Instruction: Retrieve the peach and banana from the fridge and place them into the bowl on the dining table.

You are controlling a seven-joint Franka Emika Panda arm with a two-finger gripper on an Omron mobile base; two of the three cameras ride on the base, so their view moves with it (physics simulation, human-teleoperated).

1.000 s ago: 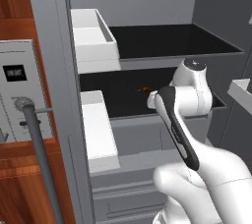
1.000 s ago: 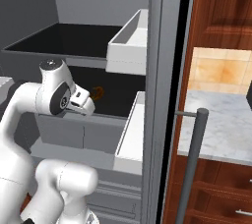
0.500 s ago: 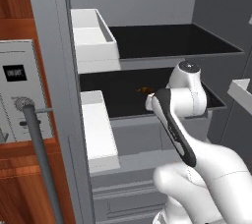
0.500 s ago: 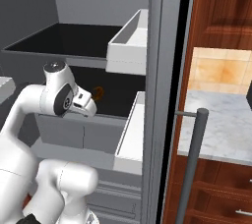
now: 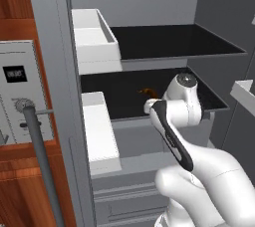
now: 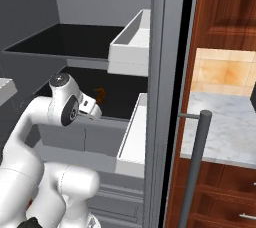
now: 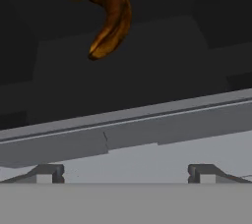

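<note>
The fridge stands open in front of me. A brown-yellow banana lies on its lower black shelf, around the middle. The banana also peeks out just past my hand, and in the right base view the banana sits just beyond my wrist. My gripper is open at the shelf's front lip, short of the banana, with nothing between its fingertips. The peach, the bowl and the dining table are out of view.
White door bins hang on the left door, and bins on the right one. An upper black shelf lies overhead. A grey bar handle and a marble counter are at right. A white microwave panel is at left.
My wrist has dropped a little and eased toward the lower shelf. The gripper has stayed open and the banana has not moved.
</note>
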